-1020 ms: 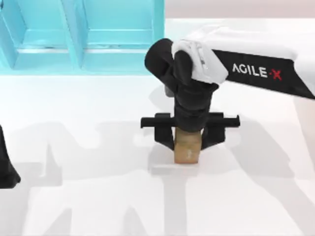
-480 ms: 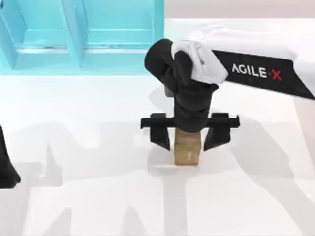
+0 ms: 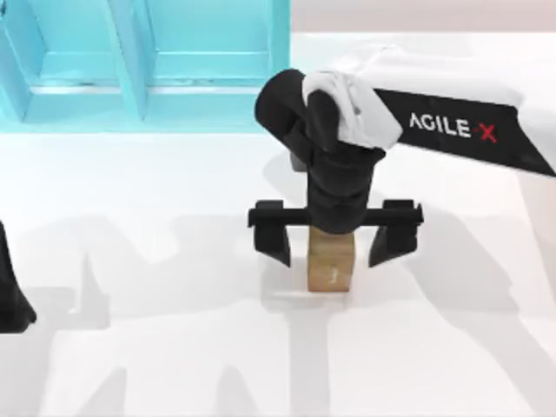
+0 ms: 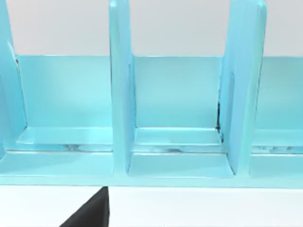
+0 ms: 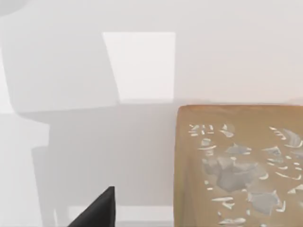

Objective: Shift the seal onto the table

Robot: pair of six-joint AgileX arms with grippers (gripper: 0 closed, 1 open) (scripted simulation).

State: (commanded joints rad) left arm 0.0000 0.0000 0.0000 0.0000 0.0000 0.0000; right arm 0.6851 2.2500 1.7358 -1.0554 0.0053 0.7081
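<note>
A small tan-brown, wood-like block, the seal (image 3: 330, 264), stands on the plain white table (image 3: 174, 347) just right of the top view's centre. The right arm's black two-finger gripper (image 3: 331, 243) hangs over it, fingers spread wide and clear of both sides. The left gripper (image 3: 10, 295) sits at the frame's left edge; whether it is spread or closed cannot be told. A turquoise shelf unit (image 3: 139, 69) fills the upper left.

Tan boxy seal (image 3: 330, 264) stands upright on the white table (image 3: 156, 347)
</note>
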